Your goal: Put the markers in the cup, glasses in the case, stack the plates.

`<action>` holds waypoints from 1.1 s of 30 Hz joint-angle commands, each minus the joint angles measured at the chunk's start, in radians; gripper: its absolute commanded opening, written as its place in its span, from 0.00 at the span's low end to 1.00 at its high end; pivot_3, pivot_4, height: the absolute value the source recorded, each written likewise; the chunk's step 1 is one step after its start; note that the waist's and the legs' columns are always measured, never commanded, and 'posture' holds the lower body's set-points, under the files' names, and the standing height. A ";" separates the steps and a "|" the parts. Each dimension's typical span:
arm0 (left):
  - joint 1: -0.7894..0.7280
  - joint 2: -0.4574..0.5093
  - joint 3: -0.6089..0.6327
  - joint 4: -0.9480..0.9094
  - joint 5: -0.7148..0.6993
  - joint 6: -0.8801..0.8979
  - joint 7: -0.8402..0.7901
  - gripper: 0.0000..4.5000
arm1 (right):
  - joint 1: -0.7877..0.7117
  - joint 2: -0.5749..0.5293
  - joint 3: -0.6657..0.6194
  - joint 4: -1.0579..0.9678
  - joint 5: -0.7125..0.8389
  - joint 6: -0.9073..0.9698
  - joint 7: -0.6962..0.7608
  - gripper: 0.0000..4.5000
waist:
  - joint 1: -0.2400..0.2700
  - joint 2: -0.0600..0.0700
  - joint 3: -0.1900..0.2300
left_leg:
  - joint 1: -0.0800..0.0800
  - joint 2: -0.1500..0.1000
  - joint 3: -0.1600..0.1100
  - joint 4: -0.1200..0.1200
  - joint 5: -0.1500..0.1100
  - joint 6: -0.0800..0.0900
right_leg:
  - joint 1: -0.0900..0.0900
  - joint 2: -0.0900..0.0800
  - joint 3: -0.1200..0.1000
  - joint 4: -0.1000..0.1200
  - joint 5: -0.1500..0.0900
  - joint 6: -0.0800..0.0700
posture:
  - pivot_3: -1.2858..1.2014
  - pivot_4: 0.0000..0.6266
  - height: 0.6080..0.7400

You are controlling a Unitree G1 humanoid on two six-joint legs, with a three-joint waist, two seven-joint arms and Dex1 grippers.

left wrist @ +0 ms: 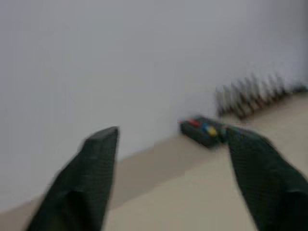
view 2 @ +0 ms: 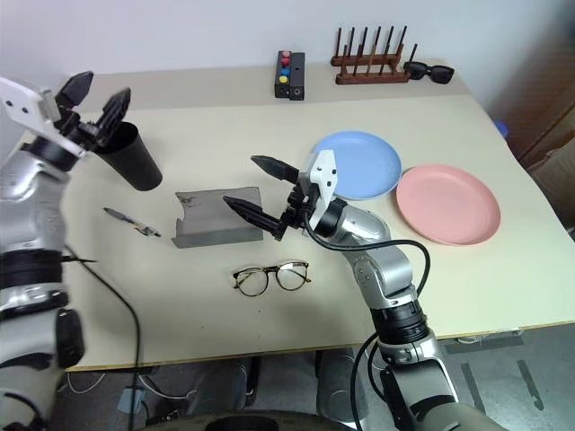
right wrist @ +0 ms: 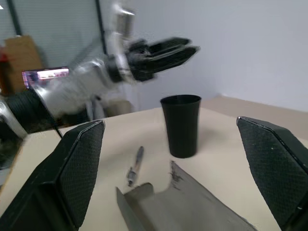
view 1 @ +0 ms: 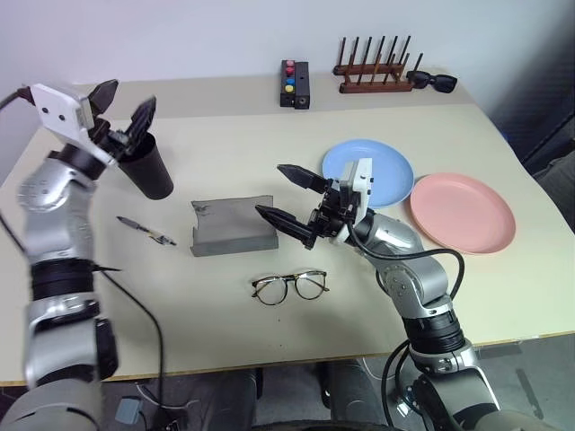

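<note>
The black cup (view 1: 150, 172) stands upright at the table's left. Just above its rim my left gripper (view 1: 122, 106) is open with nothing between its fingers. One dark marker (view 1: 145, 231) lies flat on the table in front of the cup. The grey case (view 1: 231, 227) sits open in the middle, and the clear-lens glasses (view 1: 289, 286) rest folded in front of it. Beside the case's right end my right gripper (view 1: 273, 191) hangs open and empty, pointing left. The blue plate (view 1: 389, 163) and the pink plate (view 1: 463, 213) lie side by side at the right.
At the back edge sit a black box with coloured buttons (view 1: 295, 83), a wooden rack of pegs (view 1: 373, 74) and black sunglasses (view 1: 432, 82). Bare tabletop stretches along the front on either side of the glasses.
</note>
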 commanded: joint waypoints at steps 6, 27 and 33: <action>0.189 0.333 -0.091 -0.105 0.056 0.171 -0.357 1.00 | -0.009 0.002 0.000 -0.027 0.006 -0.010 0.003 1.00 | 0.009 0.001 0.001 | 0.000 0.001 0.000 0.000 0.000 0.000 | -0.001 0.000 0.000 0.001 -0.001 -0.001 | 0.52 0.24 0.95; -0.079 0.250 -0.497 0.429 0.476 -0.138 -0.569 1.00 | -0.004 0.012 0.014 -0.026 0.000 -0.013 0.003 1.00 | 0.005 0.000 0.000 | 0.000 0.000 0.000 0.001 0.000 0.000 | -0.003 0.001 0.000 0.007 -0.001 -0.001 | 0.52 0.24 0.95; -0.135 0.198 -0.503 0.525 0.500 -0.170 -0.560 0.47 | 0.001 0.011 0.016 -0.032 0.001 -0.010 0.002 1.00 | 0.011 0.001 0.000 | 0.001 0.000 0.000 0.003 0.000 0.001 | -0.002 0.001 0.000 0.009 -0.001 -0.001 | 0.52 0.24 0.95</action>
